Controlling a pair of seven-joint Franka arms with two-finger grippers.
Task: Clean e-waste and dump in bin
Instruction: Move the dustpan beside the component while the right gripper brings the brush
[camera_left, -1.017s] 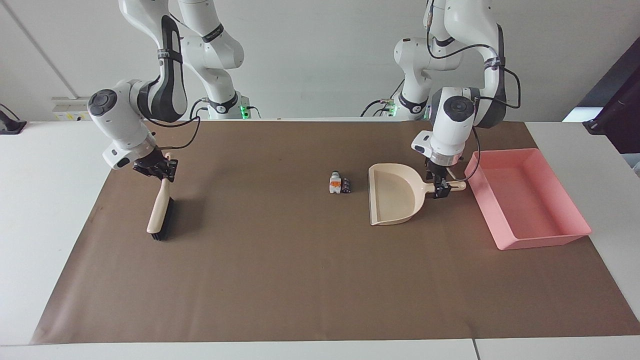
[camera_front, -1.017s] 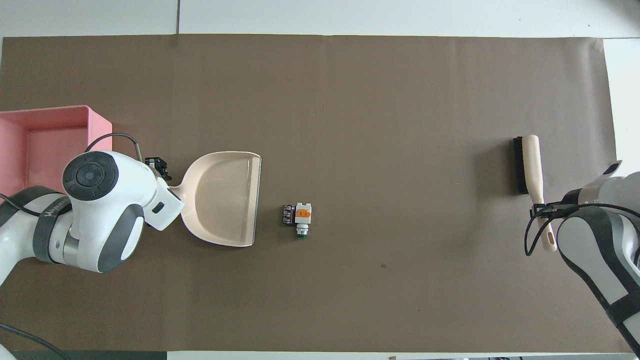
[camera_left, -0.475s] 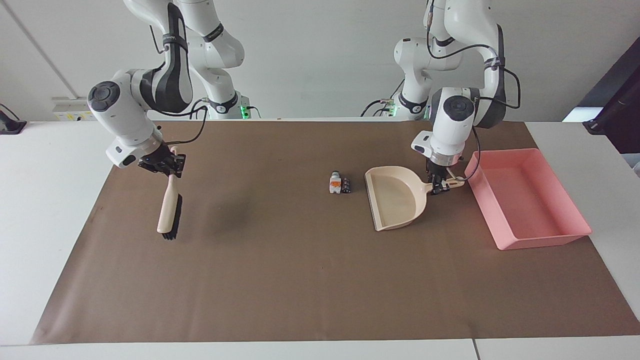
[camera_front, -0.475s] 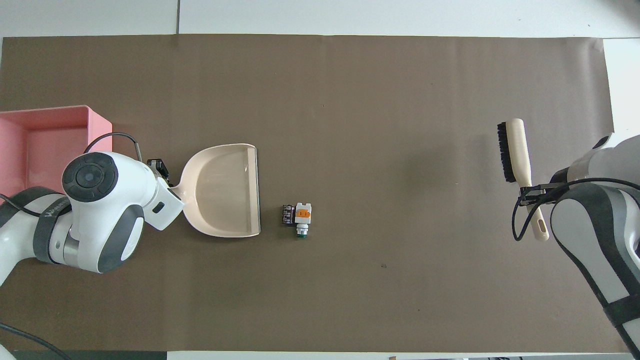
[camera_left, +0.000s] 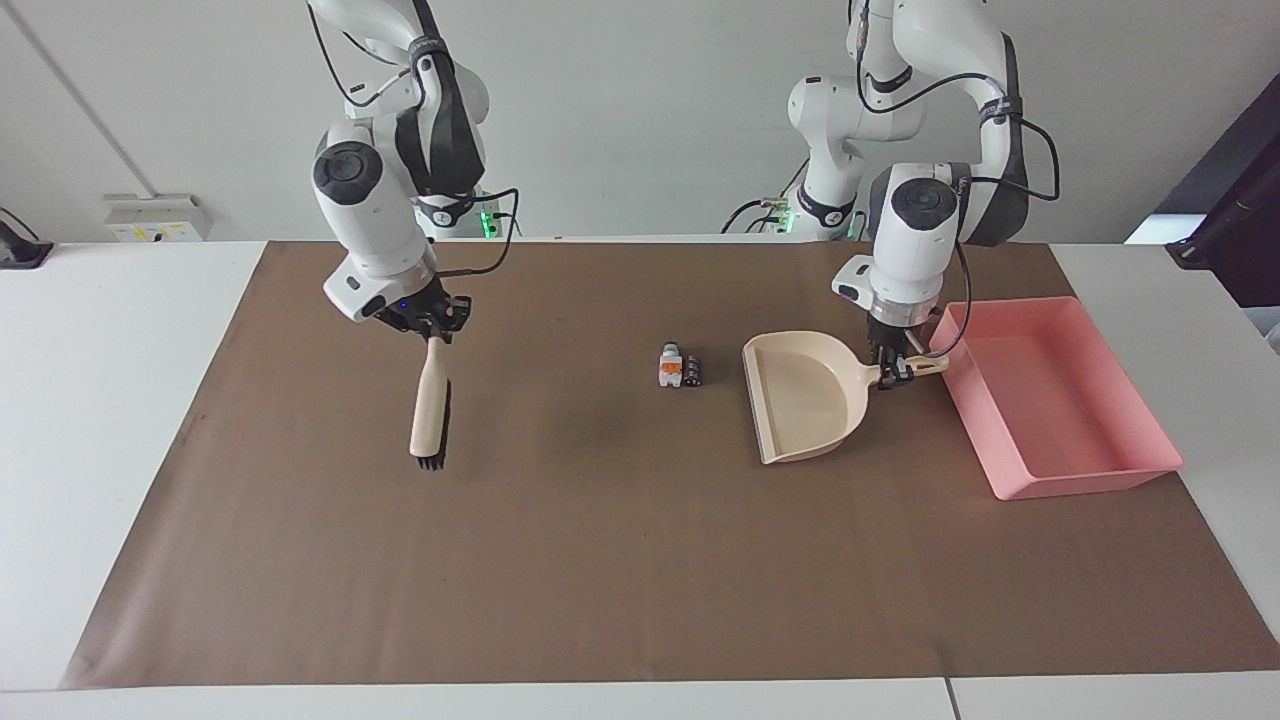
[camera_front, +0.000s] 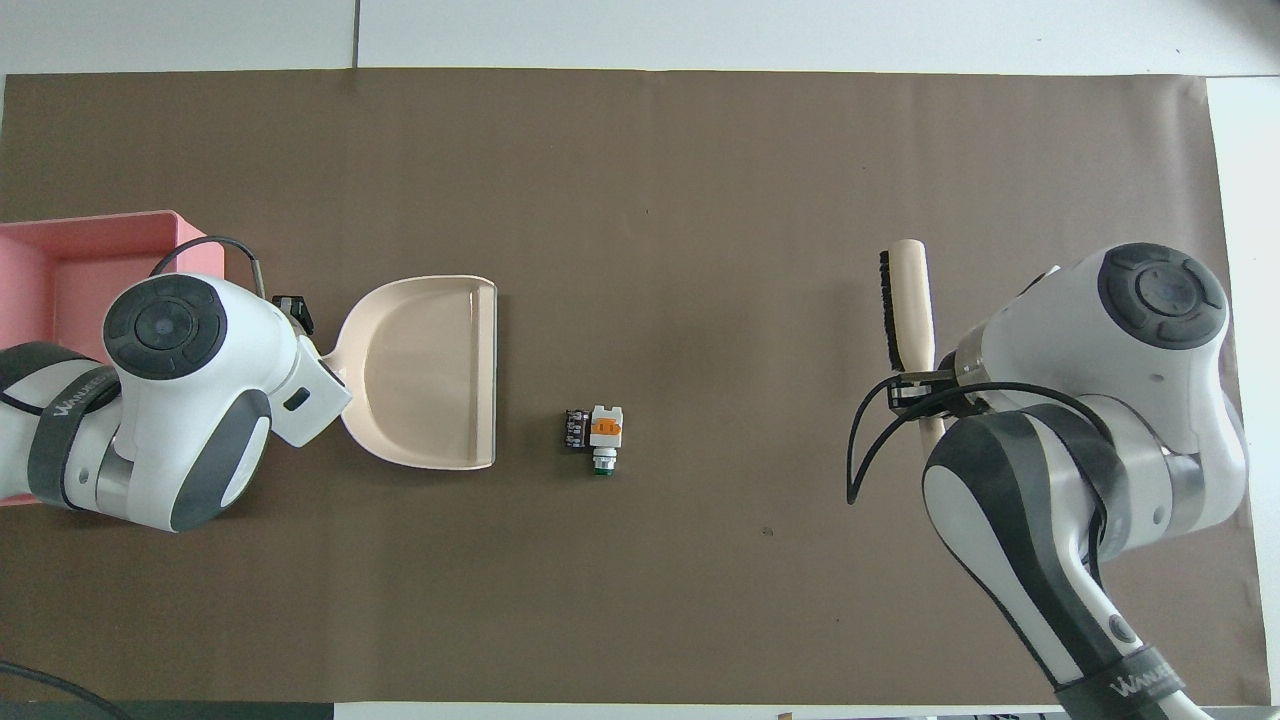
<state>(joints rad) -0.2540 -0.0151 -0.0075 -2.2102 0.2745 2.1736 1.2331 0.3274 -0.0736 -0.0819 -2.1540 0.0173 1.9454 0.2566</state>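
- Facing view: the right gripper (camera_left: 436, 330) is clamped on the brush (camera_left: 430, 412) handle, bristles hanging above the worktop (camera_left: 560, 560), likely so it can come down beside the e-waste (camera_left: 680, 367). The left gripper (camera_left: 893, 372) pinches the dustpan (camera_left: 805, 408) handle, mouth facing the e-waste, with the bin (camera_left: 1060, 405) just beside for dumping.
- Overhead view: the left wrist mostly hides its gripper; the bin (camera_front: 60, 240) is cut off at the edge; the e-waste (camera_front: 596, 434) lies between dustpan (camera_front: 425, 370) and brush (camera_front: 905, 305).
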